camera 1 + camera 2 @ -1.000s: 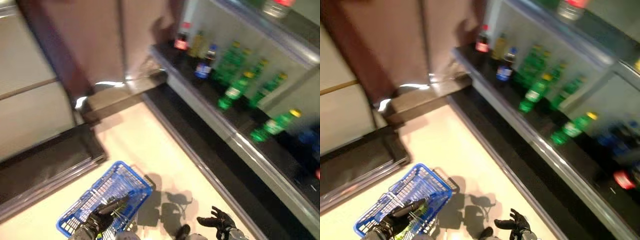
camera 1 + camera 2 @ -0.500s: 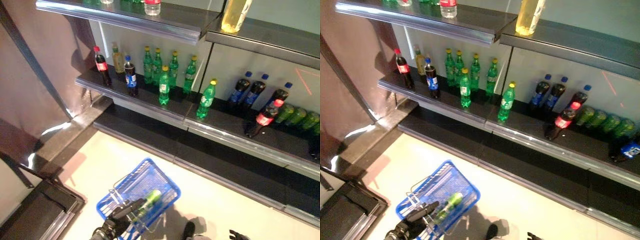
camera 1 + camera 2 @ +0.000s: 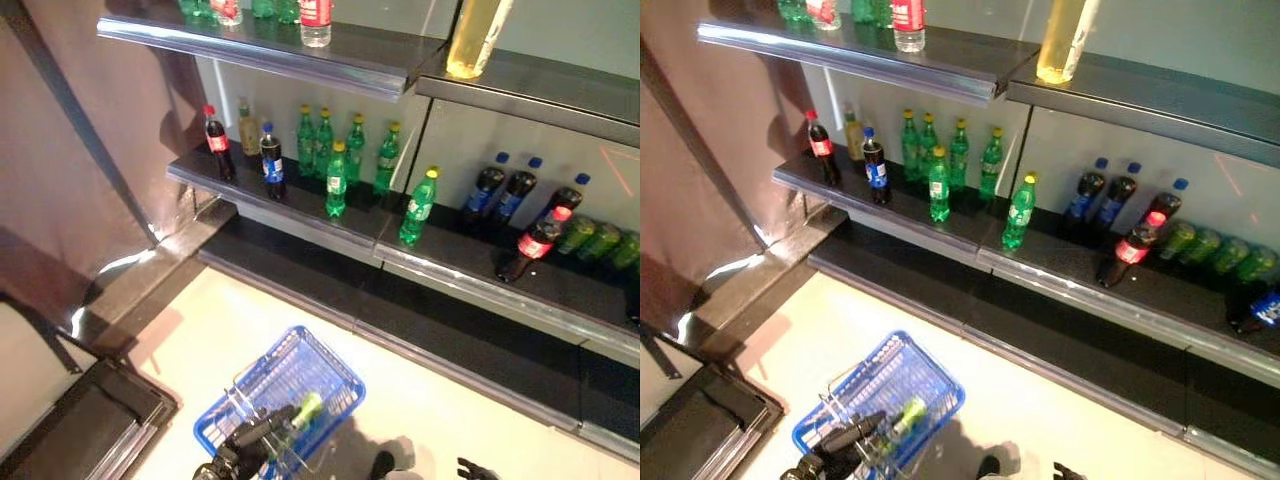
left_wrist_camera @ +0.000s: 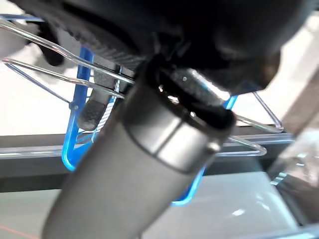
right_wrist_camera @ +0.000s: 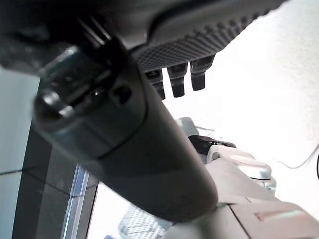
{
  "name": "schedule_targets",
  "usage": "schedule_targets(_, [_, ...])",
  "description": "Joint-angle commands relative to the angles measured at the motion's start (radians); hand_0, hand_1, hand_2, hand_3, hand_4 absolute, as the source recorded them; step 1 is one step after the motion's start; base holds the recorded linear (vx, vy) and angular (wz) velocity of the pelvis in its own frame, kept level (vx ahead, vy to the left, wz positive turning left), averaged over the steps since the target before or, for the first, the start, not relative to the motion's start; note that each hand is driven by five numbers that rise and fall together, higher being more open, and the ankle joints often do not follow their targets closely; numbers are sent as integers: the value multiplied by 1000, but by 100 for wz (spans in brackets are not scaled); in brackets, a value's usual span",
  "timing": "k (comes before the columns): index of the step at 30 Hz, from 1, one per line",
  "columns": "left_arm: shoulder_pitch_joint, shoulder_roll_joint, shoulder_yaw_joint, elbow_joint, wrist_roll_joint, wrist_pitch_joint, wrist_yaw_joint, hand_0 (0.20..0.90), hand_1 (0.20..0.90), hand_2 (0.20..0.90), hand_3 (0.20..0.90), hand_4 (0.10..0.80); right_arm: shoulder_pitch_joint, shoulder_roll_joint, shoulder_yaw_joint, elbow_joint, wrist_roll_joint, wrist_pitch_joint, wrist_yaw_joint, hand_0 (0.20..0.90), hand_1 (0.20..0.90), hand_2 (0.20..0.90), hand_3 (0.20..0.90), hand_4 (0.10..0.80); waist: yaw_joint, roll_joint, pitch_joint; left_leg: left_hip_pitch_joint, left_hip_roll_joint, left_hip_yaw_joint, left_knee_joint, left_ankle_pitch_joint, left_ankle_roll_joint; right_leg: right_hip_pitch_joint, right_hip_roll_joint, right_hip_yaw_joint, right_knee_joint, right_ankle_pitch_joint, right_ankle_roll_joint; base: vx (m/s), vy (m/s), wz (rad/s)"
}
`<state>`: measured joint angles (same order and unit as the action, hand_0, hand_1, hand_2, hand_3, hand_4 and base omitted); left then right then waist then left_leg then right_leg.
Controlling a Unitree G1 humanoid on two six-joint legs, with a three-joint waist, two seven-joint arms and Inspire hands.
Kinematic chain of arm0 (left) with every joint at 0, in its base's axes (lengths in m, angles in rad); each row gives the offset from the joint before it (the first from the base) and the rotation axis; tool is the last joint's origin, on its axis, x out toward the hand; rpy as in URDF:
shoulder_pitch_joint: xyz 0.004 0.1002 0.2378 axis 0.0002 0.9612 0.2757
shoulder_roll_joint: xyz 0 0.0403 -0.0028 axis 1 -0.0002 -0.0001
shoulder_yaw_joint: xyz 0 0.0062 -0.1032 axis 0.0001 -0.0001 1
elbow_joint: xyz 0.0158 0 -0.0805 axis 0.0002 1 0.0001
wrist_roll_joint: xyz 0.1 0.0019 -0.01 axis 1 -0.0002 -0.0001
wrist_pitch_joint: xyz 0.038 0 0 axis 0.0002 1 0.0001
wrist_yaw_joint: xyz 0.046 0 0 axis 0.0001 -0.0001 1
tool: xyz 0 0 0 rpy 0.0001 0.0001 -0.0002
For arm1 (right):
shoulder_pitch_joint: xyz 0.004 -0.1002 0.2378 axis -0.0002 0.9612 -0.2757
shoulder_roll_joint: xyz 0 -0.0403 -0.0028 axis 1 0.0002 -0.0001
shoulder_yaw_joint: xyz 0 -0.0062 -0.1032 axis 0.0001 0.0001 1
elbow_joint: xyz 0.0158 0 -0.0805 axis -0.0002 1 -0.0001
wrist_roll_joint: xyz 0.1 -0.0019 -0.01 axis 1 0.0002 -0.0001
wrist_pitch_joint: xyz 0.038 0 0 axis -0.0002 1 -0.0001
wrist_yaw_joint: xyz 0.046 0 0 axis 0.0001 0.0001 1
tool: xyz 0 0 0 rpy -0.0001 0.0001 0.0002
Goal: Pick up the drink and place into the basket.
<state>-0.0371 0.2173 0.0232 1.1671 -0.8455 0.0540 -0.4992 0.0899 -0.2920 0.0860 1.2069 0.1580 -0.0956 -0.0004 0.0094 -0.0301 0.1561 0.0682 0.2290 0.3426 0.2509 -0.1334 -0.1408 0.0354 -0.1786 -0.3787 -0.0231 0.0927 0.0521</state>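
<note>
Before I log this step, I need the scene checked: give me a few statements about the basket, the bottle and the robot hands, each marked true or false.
1. The blue basket holds a green bottle. True.
2. The basket stands on a shelf. False: it hangs above the floor, carried.
3. The left robot hand is at the basket's wire handles. True.
4. The right robot hand holds a bottle. False: nothing shows in it.

blue basket [image 3: 300, 375], green drink [image 3: 305, 408]

Pale floor [image 3: 250, 320]; blue basket [image 3: 325, 365] over it, contact unclear. Dark lower shelf [image 3: 440, 265]: green and dark bottles [image 3: 418, 207] standing, some lying.
</note>
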Motion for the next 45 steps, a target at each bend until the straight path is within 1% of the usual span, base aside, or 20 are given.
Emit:
schedule_targets(1, [12,26,17,-12,-32,-24,-117,300,300,300,200,100,-54,-34,-36,30,-37,-28,-7,900,900,900,900,800,31,32,-11,-79,106,44,-302,337,-30,83,-17,28,120,-151,55,401,407,-4])
schedule_targets(2, [14,24,26,4,-25,-26,-120,300,300,300,200,100,-51,-39,-43,37,-44,-29,-11,900,900,900,900,800,27,34,-12,-81,138,61,-308,361,-40,91,-23,24,132,-169,50,342,345,-25])
schedule_targets(4, [11,19,35,25,-14,-23,-123,300,300,300,200,100,-49,-47,-48,47,-46,-31,-21,900,900,900,900,800,23,36,-16,-72,154,84,-289,348,-48,92,-50,7,173,-202,49,357,436,-14])
schedule_targets(6, [3,20,39,38,-14,-19,-134,300,300,300,200,100,-50,-46,-56,56,-40,-39,-26,900,900,900,900,800,28,37,-24,-56,141,82,-288,326,-52,95,-74,-12,202,-217,61,349,415,9])
schedule_targets(10, [-7,32,48,30,-7,-2,-129,300,300,300,200,100,-38,-40,-77,60,-68,-56,-12,900,900,900,900,800,46,24,-30,-73,96,38,-223,270,-37,108,-103,4,241,-237,84,277,263,1])
schedule_targets(11, [-12,49,48,12,-1,19,-129,300,300,300,200,100,-28,-37,-81,50,-74,-61,-3,900,900,900,900,800,55,10,-36,-83,64,32,-196,246,-16,119,-124,11,253,-233,106,322,325,-11])
schedule_targets(15, [-17,73,25,-15,-8,28,-120,300,300,300,200,100,-25,-29,-89,35,-57,-61,8,900,900,900,900,800,66,-9,-59,-91,-15,37,-205,209,61,113,-146,44,304,-168,125,221,276,-8])
schedule_targets(17, [-23,89,8,-22,-11,35,-113,300,300,300,200,100,-23,-24,-86,31,-34,-65,14,900,900,900,900,800,64,-14,-70,-73,-71,36,-236,186,99,84,-162,58,385,-115,143,189,220,-3])
schedule_targets(18, [-24,91,6,-23,-10,36,-112,300,300,300,200,100,-23,-23,-85,30,-29,-66,14,900,900,900,900,800,63,-15,-72,-67,-81,38,-243,182,105,71,-165,63,403,-107,146,169,214,-2])
schedule_targets(20, [-27,96,-11,-32,-18,35,-90,300,300,300,200,100,-38,-15,-74,30,-3,-59,9,900,900,900,900,800,40,-6,-66,-21,-120,35,-286,161,122,-31,-124,92,455,-77,147,167,155,-1])
schedule_targets(23, [-43,102,-18,-33,-20,38,-86,300,300,300,200,100,-51,-9,-65,33,19,-55,4,900,900,900,900,800,27,-6,-52,0,-127,49,-296,153,109,-75,-102,60,379,-64,133,114,-3,5])
schedule_targets(24, [-52,103,-13,-27,-19,35,-92,300,300,300,200,100,-51,-8,-71,39,26,-61,3,900,900,900,900,800,18,-15,-44,26,-135,76,-303,128,87,-85,-129,11,263,-38,144,188,-94,9])
schedule_targets(25, [-54,102,-12,-24,-15,27,-93,300,300,300,200,100,-48,-2,-71,40,29,-66,0,900,900,900,900,800,11,-16,-38,36,-138,98,-305,119,81,-94,-142,-9,210,11,148,179,-95,5])
schedule_targets(27, [-48,102,-10,-20,-11,14,-102,300,300,300,200,100,-40,3,-70,38,30,-73,-4,900,900,900,900,800,2,-13,-31,54,-143,119,-307,104,81,-105,-150,-24,186,42,155,116,-52,5])
schedule_targets(33, [-37,90,-17,6,13,-10,-125,300,300,300,200,100,-29,7,-79,52,56,-90,-8,900,900,900,900,800,-39,0,-44,69,-172,81,-271,70,101,-89,-63,53,93,15,142,191,-120,23])
schedule_targets(35, [-36,85,-12,5,24,-5,-120,300,300,300,200,100,-33,5,-75,46,59,-84,-7,900,900,900,900,800,-41,3,-47,68,-173,73,-247,61,102,-83,-53,59,90,5,138,165,-156,37])
schedule_targets(38, [-18,69,-6,2,30,-11,-139,300,300,300,200,100,-50,1,-73,39,67,-72,-6,900,900,900,900,800,-39,5,-50,37,-157,68,-102,27,84,-53,-29,61,88,-25,109,110,-206,17])
schedule_targets(39, [-11,62,-3,-3,18,-15,-138,300,300,300,200,100,-54,-2,-75,36,56,-63,-7,900,900,900,900,800,-38,-4,-46,1,-145,68,-12,61,75,-44,-22,58,84,-25,77,50,-196,12])
schedule_targets(42, [3,34,2,-30,1,-11,-134,300,300,300,200,100,-52,-25,-69,20,31,-43,-11,900,900,900,900,800,-23,4,-25,-124,-116,-48,227,172,14,14,4,88,71,-65,27,89,-80,13])
schedule_targets(45, [10,21,-5,-39,-17,-6,-148,300,300,300,200,100,-62,-41,-68,28,24,-37,-21,900,900,900,900,800,-13,12,-19,-149,-114,-104,182,166,25,24,1,124,87,-83,23,140,135,-18])
